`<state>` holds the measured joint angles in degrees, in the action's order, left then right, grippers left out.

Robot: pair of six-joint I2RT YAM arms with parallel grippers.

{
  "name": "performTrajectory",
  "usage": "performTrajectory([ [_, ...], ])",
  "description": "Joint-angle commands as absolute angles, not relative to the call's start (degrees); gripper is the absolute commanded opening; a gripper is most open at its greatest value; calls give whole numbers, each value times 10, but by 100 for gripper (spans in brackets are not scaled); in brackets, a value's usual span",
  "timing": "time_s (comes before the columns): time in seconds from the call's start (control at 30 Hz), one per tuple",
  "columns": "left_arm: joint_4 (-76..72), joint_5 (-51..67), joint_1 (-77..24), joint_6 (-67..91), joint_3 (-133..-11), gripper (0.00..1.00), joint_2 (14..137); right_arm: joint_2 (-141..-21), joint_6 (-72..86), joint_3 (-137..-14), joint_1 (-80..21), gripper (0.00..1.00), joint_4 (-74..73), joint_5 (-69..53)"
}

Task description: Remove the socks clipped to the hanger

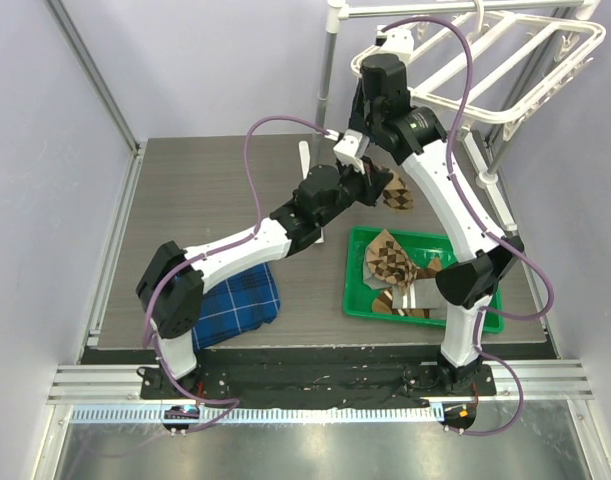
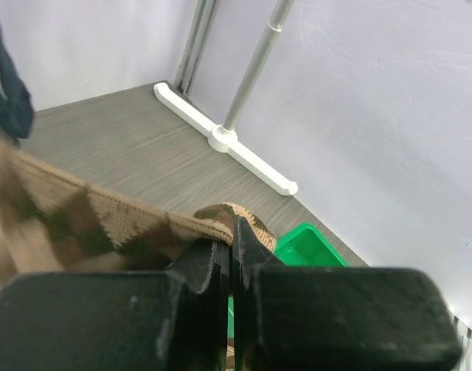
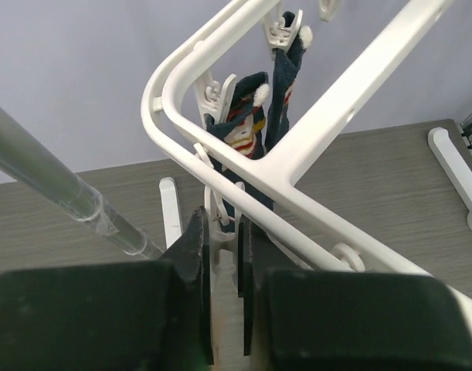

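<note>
Left wrist: left gripper (image 2: 233, 246) clamped on brown argyle sock (image 2: 104, 224).
Right wrist: right gripper (image 3: 222, 228) pinching white clip (image 3: 215, 202) on hanger (image 3: 336, 108).
Top external: more socks (image 1: 390, 256) in green tray (image 1: 349, 275).

The tray (image 1: 351, 280) holding socks (image 1: 390, 258) sits right of the cloth (image 1: 240, 300).

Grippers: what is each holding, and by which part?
Left gripper: shut on the brown argyle sock, pinching a folded edge. Right gripper: closed on a white clip of the hanger, jaws across the clip's sides.
</note>
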<state>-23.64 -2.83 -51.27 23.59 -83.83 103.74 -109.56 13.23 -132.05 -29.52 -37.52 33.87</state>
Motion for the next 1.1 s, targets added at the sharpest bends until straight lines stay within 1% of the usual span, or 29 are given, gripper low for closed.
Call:
performTrajectory([
  [0.0,-264,-33,-521,229,-844,0,1025,-1090,122,-1346,-295,1,-345,359],
  [0.2,-268,-32,-523,238,-822,0,1018,-1079,123,-1339,-294,1,-343,352],
  [0.33,-279,-22,-533,257,-793,0,1007,-1064,134,-1327,-294,1,-338,322],
  [0.63,-303,-32,-614,283,-704,0,1011,-1028,144,-1290,-292,1,-325,294],
  [0.87,-338,-47,-656,322,-686,0,1087,-1008,149,-1275,-290,1,-323,270],
  [1.0,-342,-47,-657,341,-697,0,1163,-1003,150,-1270,-291,1,-324,257],
  [1.07,-331,-46,-657,347,-713,2,1181,-1000,150,-1265,-290,1,-324,254],
])
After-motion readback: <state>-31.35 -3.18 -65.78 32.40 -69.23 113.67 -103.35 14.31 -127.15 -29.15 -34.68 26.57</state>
